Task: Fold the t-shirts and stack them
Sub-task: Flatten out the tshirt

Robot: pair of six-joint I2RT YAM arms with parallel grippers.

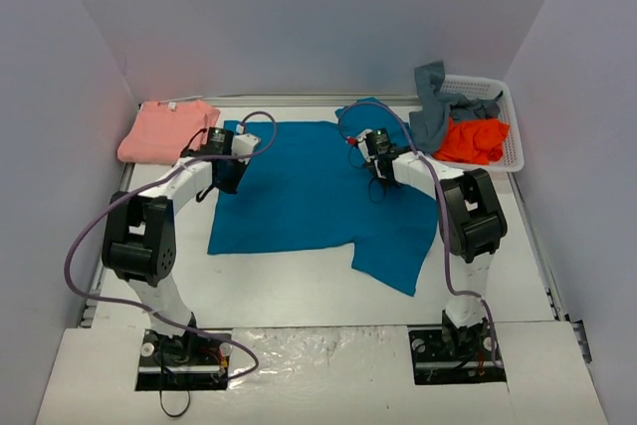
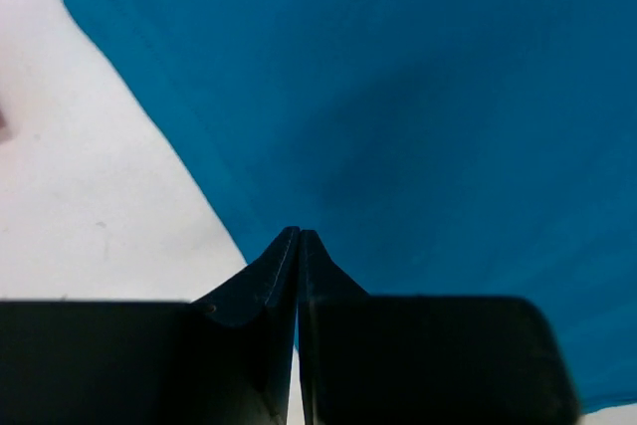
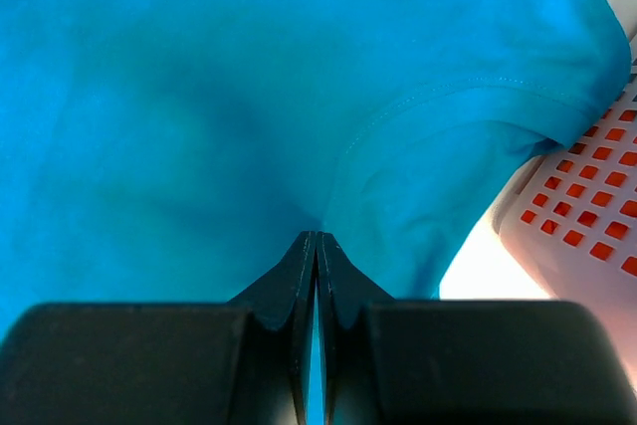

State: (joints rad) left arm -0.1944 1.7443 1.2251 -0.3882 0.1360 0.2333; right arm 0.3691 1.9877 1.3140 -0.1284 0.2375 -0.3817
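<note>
The teal-blue t-shirt [image 1: 299, 186] lies spread flat in the middle of the table [image 1: 289, 291], its long axis running left to right. The straight hem is at the left and both sleeves are at the right – one toward the far wall, one angled toward the near edge. It is plain, mostly smooth cloth, with a stitched, curved seam showing in the right wrist view. The left gripper [image 1: 225, 182] is down at the hem edge with its fingers pressed fully together. In the left wrist view the tips meet exactly at the cloth's border, and whether any cloth is pinched I cannot tell. The right gripper [image 1: 379, 168] is also closed, on the body near the far sleeve, where the cloth puckers into its tips and appears nipped between them. A salmon-pink t-shirt [image 1: 164, 132] sits folded at the far left corner, well apart. At the far right stands a white lattice basket [image 1: 514, 141] just beside the teal sleeve, holding an orange t-shirt [image 1: 476, 140] – a grey-blue t-shirt [image 1: 436, 106] drapes over its rim.
</note>
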